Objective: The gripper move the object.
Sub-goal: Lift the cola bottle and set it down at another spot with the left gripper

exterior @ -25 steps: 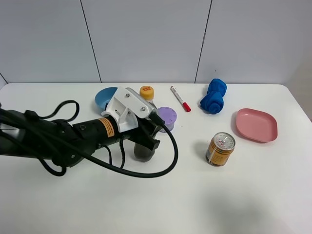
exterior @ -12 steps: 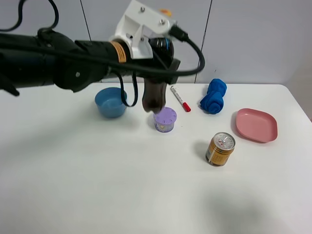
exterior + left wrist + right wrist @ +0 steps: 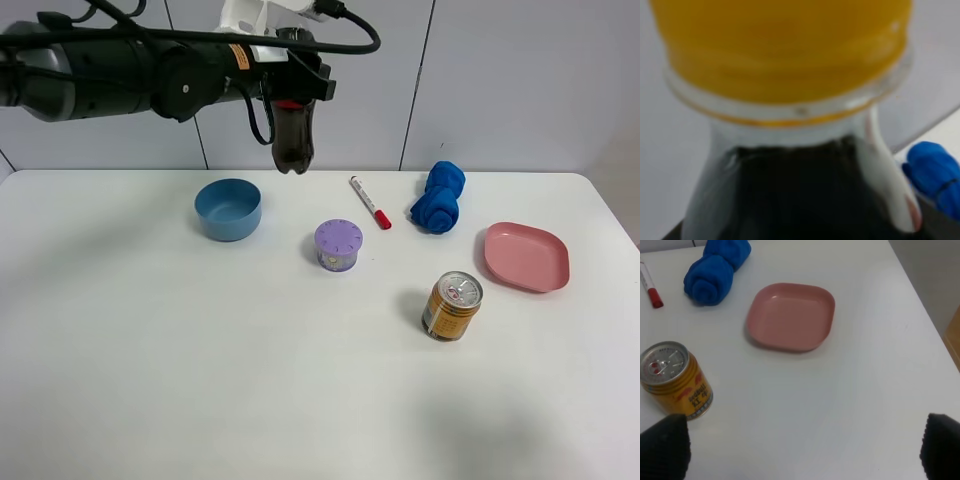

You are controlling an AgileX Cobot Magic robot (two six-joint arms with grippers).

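White worktop (image 3: 150, 380), grey panelled wall behind it.

Your left claw (image 3: 296, 82) sits high above the worktop, in front of the wall. It is clamped on the tall plastic bottle of dark cola (image 3: 291, 140), gripping the upper part where a strip of red label shows. The bottle hangs roughly upright, with its base clear of the surface. In the left wrist view the yellow-orange cap (image 3: 780, 45) fills most of the frame, blurred, with dark cola below the neck.

On the worktop:
- A round blue bowl (image 3: 228, 208) sits towards the left.
- A purple round lidded container (image 3: 338, 245) sits near the middle.
- A red-and-white marker pen (image 3: 369, 202) lies just beyond the container.
- A rolled blue cloth (image 3: 438, 197) lies right of the pen, apart from it.
- A pink squarish plate (image 3: 526, 256) sits at the right.
- A short gold drink can (image 3: 452, 306) stands upright, nearer than the plate and to its left.

Your right claw (image 3: 802, 450) is spread wide. Its black fingertips (image 3: 665, 447) show at opposite sides of the right wrist view, with only bare worktop between them. One fingertip shows just beside the can. The plate, the cloth and the pen's red end lie further out in that view.
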